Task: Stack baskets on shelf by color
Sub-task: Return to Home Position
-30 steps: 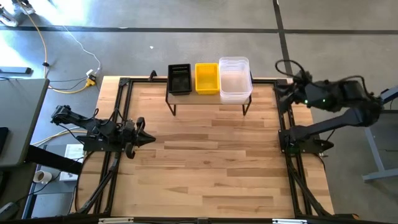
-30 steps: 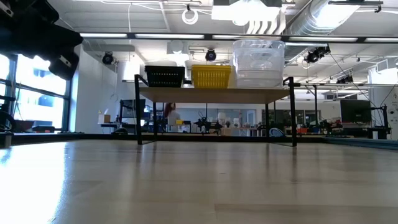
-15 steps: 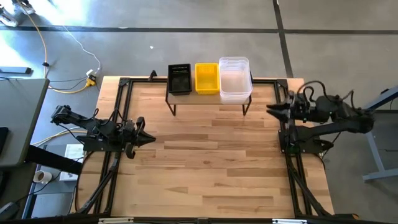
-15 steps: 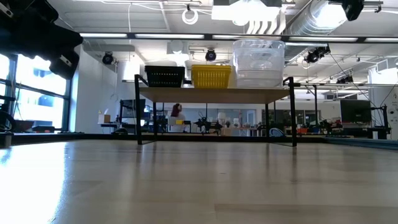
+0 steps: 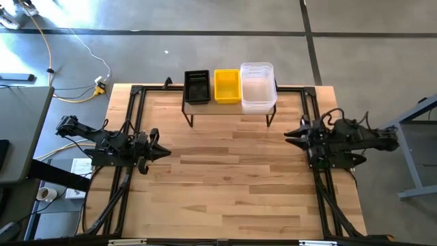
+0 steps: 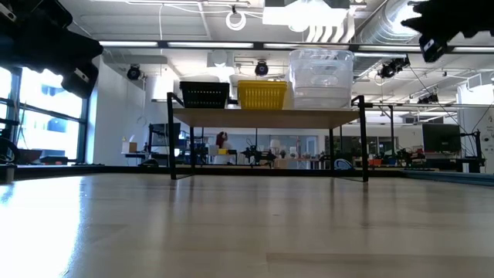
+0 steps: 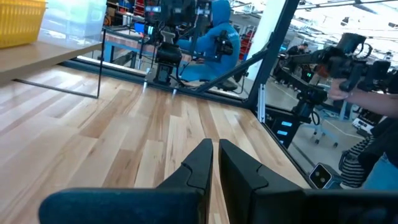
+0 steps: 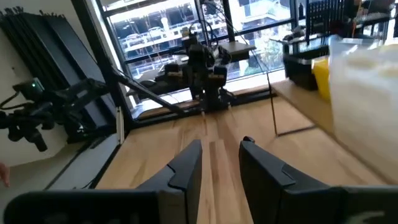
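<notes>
Now the baskets (image 5: 227, 86) sit on the shelf (image 6: 262, 117) at the table's (image 5: 232, 178) back edge. Right pincer (image 5: 287, 134), open, hangs by the right edge; left pincer (image 5: 166, 152) is closed. A wide swing could knock the clear stack (image 5: 257, 87) off.

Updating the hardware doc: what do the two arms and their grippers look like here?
Both are dark with slim jointed links: left arm, right arm. The left gripper and right gripper each have two dark, angular, tapering fingers. Thin black cables loop off the right arm. No markings show.
</notes>
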Robot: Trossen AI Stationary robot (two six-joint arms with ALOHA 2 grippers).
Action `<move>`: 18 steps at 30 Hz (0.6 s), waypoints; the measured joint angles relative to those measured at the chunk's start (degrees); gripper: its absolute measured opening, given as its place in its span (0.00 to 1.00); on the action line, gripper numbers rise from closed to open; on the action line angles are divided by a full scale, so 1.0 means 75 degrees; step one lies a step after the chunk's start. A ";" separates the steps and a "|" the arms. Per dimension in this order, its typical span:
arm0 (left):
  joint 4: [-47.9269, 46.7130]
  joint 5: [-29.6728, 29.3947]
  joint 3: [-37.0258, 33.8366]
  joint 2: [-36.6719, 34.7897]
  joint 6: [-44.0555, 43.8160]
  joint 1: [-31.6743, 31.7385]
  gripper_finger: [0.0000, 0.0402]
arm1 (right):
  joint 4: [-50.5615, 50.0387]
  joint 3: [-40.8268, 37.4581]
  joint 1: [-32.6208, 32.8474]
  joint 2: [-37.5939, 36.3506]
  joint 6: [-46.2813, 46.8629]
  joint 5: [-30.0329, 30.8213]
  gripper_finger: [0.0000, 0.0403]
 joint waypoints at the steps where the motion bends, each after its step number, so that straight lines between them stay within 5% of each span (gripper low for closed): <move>1: 0.0000 0.0000 0.0000 0.0000 0.0000 0.0000 0.05 | 0.0065 -0.0197 0.0000 -0.0122 0.0086 -0.0002 0.23; 18: -0.0003 0.0003 0.0003 0.0000 0.0000 0.0000 0.05 | 0.2296 -0.2651 0.0000 -0.0716 0.0963 -0.0009 0.23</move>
